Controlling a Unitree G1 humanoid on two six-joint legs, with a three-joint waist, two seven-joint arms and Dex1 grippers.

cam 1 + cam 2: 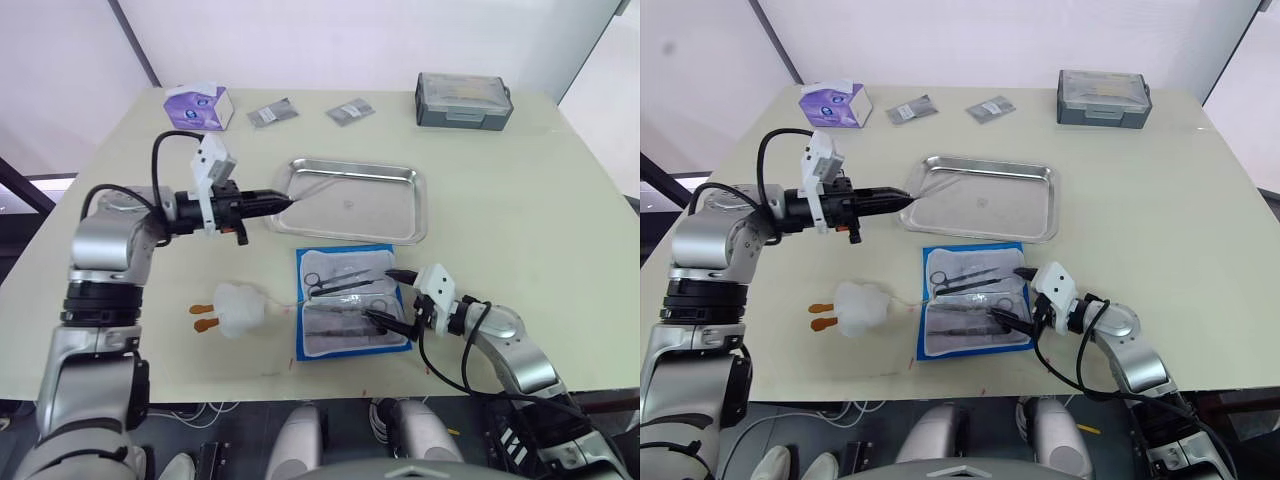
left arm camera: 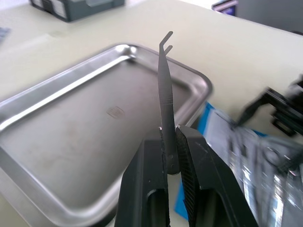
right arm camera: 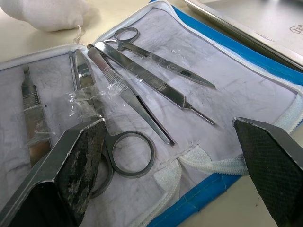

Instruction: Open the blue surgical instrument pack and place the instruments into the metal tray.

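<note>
No text is legible; a small stamped mark on the metal tray (image 2: 115, 111) stays unreadable.

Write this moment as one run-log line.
left gripper: shut on bent-tip tweezers, over metal tray | right gripper: open at opened pack

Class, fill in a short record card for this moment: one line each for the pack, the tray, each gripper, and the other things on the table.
Pack: blue surgical instrument pack lies open on the table, instruments in its clear lining
Tray: metal tray beyond the pack, nothing lying in it
Left gripper: left gripper shut on bent-tipped tweezers, held over the tray's edge
Right gripper: right gripper open at the pack's edge
Other: purple tissue box, two grey packets, grey lidded box, white wad
</note>
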